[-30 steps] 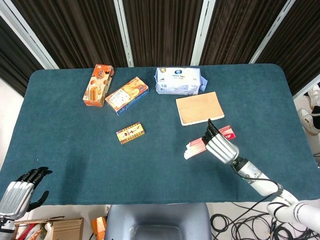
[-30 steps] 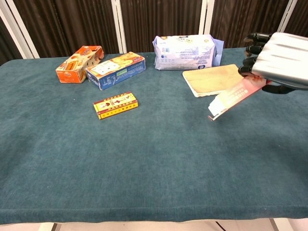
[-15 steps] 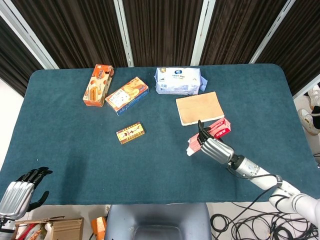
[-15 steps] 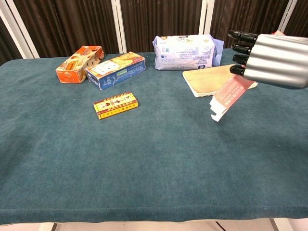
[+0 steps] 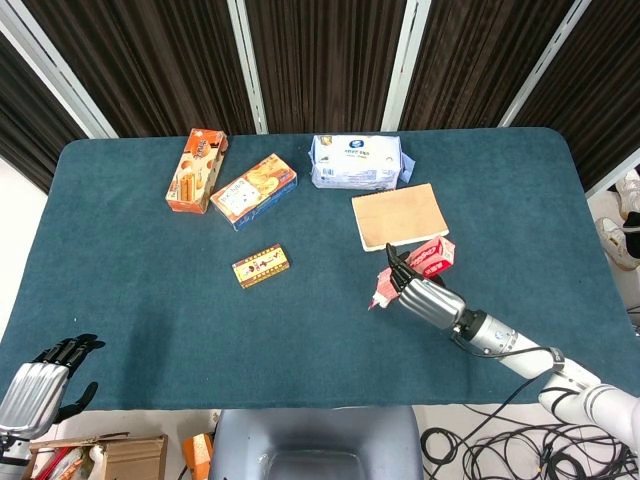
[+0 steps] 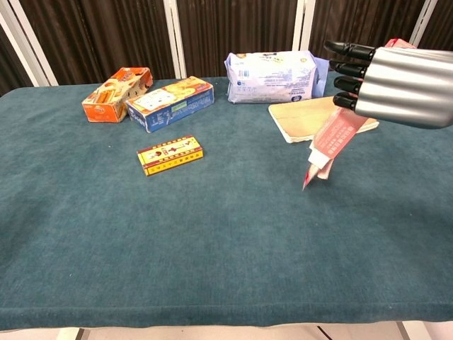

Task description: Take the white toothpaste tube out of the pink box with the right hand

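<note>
My right hand grips the pink box and holds it above the table, right of centre. The box is tilted steeply, with its open flap end pointing down and to the left. A short white and red tip of the toothpaste tube pokes out of that lower end; the rest of the tube is hidden inside. The left hand hangs off the near left corner of the table, holding nothing, and shows only in the head view.
Along the back stand an orange snack box, a blue biscuit box and a white wipes pack. A tan notebook lies just behind the pink box. A small yellow-red box sits left of centre.
My right hand has moved left and tipped the pink box from nearly flat to steeply nose-down. The tube's tip now sticks out of the lower end. The left hand has not moved.
</note>
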`<control>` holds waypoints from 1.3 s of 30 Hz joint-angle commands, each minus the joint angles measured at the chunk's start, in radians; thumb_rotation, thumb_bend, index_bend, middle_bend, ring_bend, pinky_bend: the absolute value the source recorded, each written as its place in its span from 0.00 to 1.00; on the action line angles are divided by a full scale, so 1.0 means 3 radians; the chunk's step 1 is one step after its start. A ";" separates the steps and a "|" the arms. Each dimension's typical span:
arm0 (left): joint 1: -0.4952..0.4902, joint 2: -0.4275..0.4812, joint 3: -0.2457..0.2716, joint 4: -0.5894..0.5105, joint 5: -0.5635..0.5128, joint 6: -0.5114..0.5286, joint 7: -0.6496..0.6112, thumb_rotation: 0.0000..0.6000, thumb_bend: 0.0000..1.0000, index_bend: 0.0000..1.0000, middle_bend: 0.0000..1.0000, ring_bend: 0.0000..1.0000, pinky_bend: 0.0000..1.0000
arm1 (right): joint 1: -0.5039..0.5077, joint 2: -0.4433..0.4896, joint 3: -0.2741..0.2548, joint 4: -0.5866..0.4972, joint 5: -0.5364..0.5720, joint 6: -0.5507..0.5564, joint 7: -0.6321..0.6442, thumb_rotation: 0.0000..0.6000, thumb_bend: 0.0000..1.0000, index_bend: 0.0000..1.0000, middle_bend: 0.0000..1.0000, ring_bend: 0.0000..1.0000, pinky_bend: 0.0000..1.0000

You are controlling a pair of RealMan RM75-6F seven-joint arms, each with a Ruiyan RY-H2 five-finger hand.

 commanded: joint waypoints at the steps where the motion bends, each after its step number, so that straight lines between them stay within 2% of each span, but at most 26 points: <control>1: 0.0000 0.0000 0.0000 0.0000 0.0000 0.0001 -0.0001 1.00 0.36 0.29 0.24 0.24 0.41 | -0.0001 0.0000 0.0001 -0.0001 -0.0002 0.0001 -0.0006 1.00 0.46 0.43 0.40 0.18 0.12; 9: -0.0001 0.0005 -0.0001 0.0000 -0.0003 -0.0002 -0.0008 1.00 0.35 0.29 0.24 0.24 0.41 | -0.0009 0.0000 0.0012 -0.0021 0.0018 -0.0004 0.0005 1.00 0.46 0.42 0.39 0.18 0.12; 15: 0.0002 0.0007 -0.0004 0.0002 -0.0009 0.0005 -0.0014 1.00 0.36 0.29 0.24 0.24 0.41 | -0.0063 0.0064 0.0085 -0.0072 0.0111 0.0090 0.0060 1.00 0.46 0.42 0.39 0.18 0.12; 21: 0.0005 0.0005 -0.0007 0.0005 -0.0007 0.0014 -0.0022 1.00 0.36 0.29 0.24 0.24 0.41 | -0.0291 0.0231 0.0278 -0.0488 0.0514 0.0319 0.0427 1.00 0.46 0.42 0.39 0.18 0.12; 30: -0.0018 -0.0006 0.0001 -0.0010 -0.0011 -0.0043 0.0020 1.00 0.36 0.29 0.24 0.24 0.41 | -0.0501 0.0414 0.0535 -0.0877 0.0961 0.0459 0.0471 1.00 0.46 0.41 0.39 0.18 0.12; 35: -0.0024 -0.0007 0.0001 -0.0014 -0.0020 -0.0058 0.0024 1.00 0.36 0.29 0.24 0.24 0.41 | -0.0580 0.0389 0.0530 -0.0980 0.1195 0.0322 0.0589 1.00 0.46 0.40 0.39 0.18 0.12; 39: -0.0021 -0.0004 0.0001 -0.0012 -0.0013 -0.0047 0.0016 1.00 0.36 0.29 0.24 0.24 0.41 | -0.0665 0.0348 0.0444 -0.1166 0.1501 0.0015 0.1031 1.00 0.46 0.40 0.39 0.18 0.12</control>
